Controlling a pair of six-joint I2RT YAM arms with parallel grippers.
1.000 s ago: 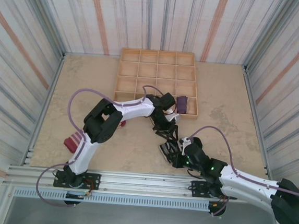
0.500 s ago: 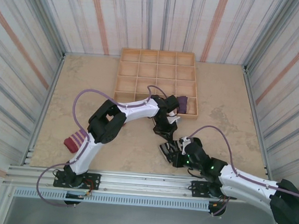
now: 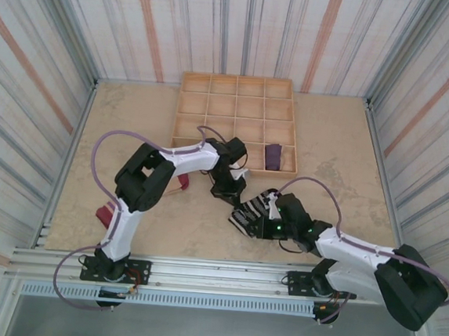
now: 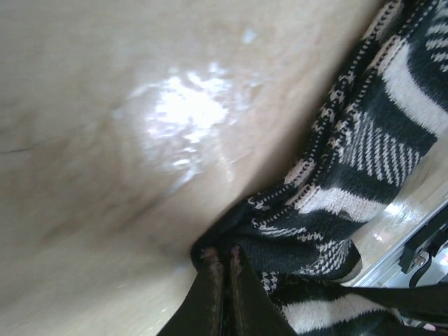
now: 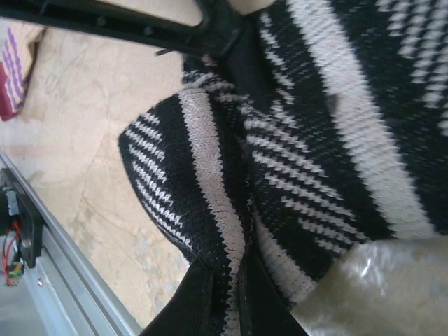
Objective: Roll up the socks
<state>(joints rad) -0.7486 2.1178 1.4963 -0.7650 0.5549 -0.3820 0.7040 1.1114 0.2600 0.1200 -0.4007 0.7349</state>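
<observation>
The black-and-white striped sock (image 3: 245,215) lies on the table between my two grippers. My left gripper (image 3: 233,200) comes from the upper left and is shut, its tips pinching the sock's dark edge (image 4: 280,231) down at the table. My right gripper (image 3: 261,217) is shut on a fold of the same sock (image 5: 315,140), with a white stripe running in between the fingers (image 5: 203,294). A purple sock (image 3: 273,154) sits rolled in a compartment of the wooden tray (image 3: 178,117). A maroon-ended sock (image 3: 104,216) lies at the left, partly hidden by the left arm.
The wooden compartment tray stands at the back centre, just beyond the left wrist. Striped walls close in the table on three sides. A metal rail (image 3: 200,272) runs along the near edge by the arm bases.
My left gripper has shut and moved left. My right gripper has shifted left with the sock, still shut.
</observation>
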